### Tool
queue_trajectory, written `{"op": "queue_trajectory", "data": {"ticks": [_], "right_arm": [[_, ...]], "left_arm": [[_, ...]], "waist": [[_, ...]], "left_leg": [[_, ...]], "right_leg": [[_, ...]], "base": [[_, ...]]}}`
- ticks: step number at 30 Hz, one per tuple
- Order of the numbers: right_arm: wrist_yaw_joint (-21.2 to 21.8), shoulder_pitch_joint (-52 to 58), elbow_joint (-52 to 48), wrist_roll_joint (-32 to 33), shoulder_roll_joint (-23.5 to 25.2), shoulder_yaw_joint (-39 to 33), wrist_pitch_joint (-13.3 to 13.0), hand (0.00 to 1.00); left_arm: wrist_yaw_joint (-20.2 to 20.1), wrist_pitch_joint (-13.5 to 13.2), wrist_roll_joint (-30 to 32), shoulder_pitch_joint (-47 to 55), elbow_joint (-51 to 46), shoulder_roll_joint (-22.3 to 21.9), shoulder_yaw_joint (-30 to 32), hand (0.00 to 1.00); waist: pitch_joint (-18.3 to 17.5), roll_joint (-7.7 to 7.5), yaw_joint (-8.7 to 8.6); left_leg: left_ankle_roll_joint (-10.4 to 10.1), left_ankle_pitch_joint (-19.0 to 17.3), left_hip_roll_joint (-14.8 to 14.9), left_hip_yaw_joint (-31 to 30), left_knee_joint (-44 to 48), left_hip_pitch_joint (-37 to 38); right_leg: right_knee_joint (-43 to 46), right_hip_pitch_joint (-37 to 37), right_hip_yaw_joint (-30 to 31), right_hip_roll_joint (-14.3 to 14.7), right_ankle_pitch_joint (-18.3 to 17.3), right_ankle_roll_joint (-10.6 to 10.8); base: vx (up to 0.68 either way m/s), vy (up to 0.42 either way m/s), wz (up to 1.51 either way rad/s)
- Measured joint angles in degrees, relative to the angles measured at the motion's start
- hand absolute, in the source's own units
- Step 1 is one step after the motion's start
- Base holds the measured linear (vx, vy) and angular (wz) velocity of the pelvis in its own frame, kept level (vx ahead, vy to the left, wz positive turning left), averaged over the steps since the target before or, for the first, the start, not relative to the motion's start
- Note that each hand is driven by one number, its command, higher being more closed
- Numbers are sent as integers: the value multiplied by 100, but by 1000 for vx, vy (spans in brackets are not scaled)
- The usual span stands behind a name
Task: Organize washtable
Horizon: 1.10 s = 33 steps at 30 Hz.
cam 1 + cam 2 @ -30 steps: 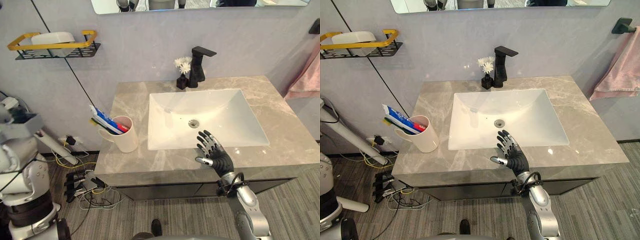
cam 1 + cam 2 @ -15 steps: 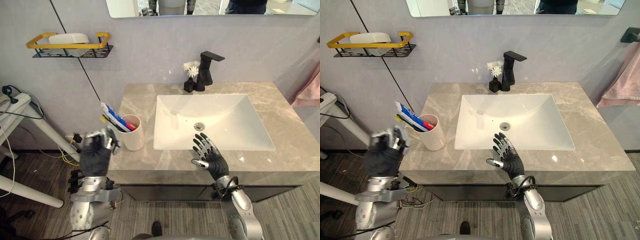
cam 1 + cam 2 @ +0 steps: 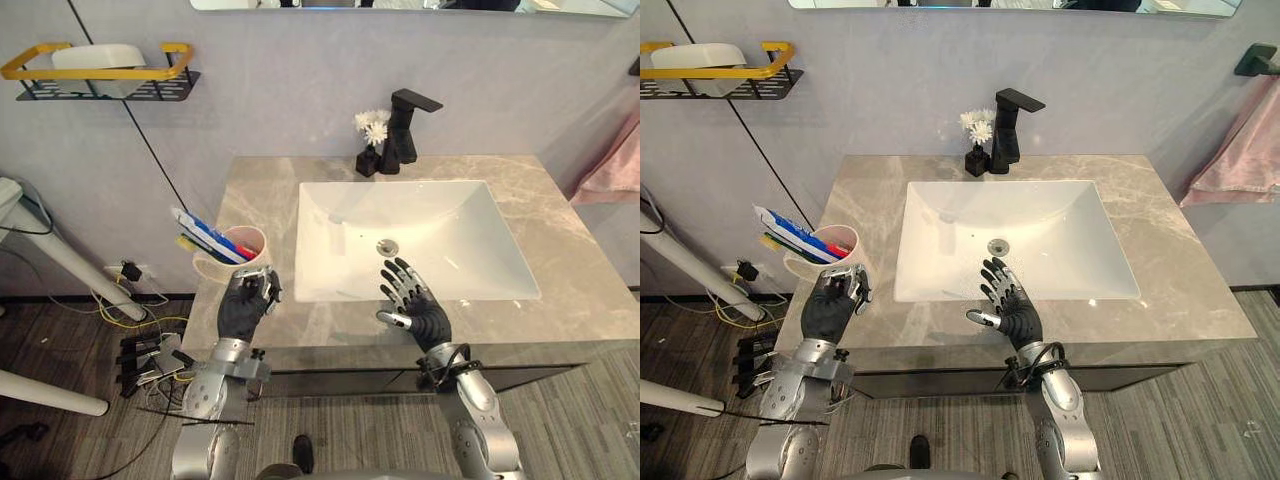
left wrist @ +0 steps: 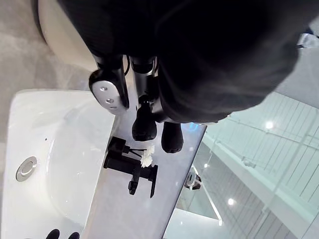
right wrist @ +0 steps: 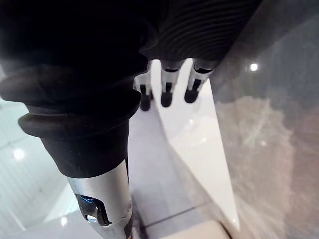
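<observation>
Hands at the counter [image 3: 580,275] front edge.
Left hand [image 3: 243,308] is curled and empty, cup [image 3: 225,270] just beyond its fingers; right hand [image 3: 412,310] is spread open, sink [image 3: 440,230] ahead.

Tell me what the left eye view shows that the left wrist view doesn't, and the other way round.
Left eye view alone: the yellow-railed wall shelf, the pink towel, and the toothpaste in the cup. Left wrist view alone: ceiling lights reflected in the mirror. Both: the sink, black faucet, white flowers, and the curled left hand.
</observation>
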Motion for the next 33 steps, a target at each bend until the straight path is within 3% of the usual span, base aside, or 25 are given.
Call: {"op": "queue_trajectory", "data": {"ticks": [33], "right_arm": [[3, -21, -98, 1, 14, -6, -3, 0]], "left_arm": [[23, 21, 162, 196, 422, -107, 286, 100]], "waist": [[162, -135, 4]], "left_leg": [[-10, -46, -18, 19, -31, -30]], "right_leg": [[29, -70, 47, -7, -2, 0]], "base": [[0, 1, -1]]}}
